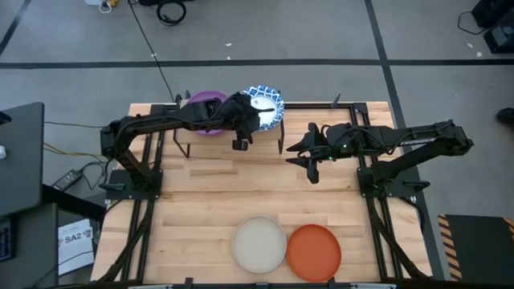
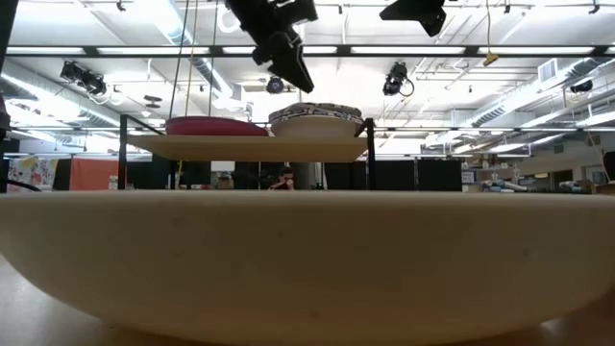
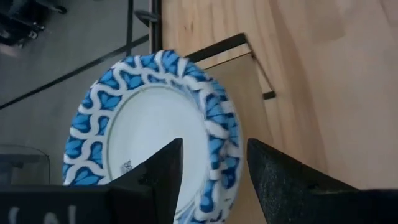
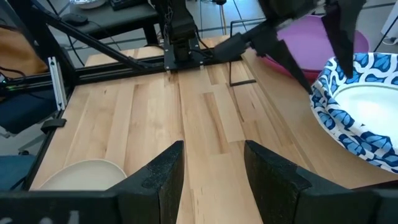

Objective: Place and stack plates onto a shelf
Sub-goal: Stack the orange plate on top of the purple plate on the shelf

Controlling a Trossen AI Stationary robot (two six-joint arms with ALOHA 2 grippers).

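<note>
My left gripper [image 1: 241,138] hangs just above the shelf [image 1: 193,141] at the table's twelve o'clock edge, its fingers [image 3: 163,169] spread partway and holding nothing, with the rim of the blue-patterned plate [image 3: 149,134] showing in the gap between them. That plate [image 1: 267,106] tops a short stack on the shelf's three o'clock half, and from table height the stack [image 2: 317,119] sits level on the wood. A purple plate [image 1: 207,108] lies just beside it toward nine o'clock, under my left arm. My right gripper [image 1: 310,163] hovers over bare table [image 1: 201,201] near the shelf's three o'clock end, fingers [image 4: 158,171] parted and empty. Well apart, at the six o'clock edge, a beige plate [image 1: 259,244] and an orange plate [image 1: 314,250] rest side by side, touching.
</note>
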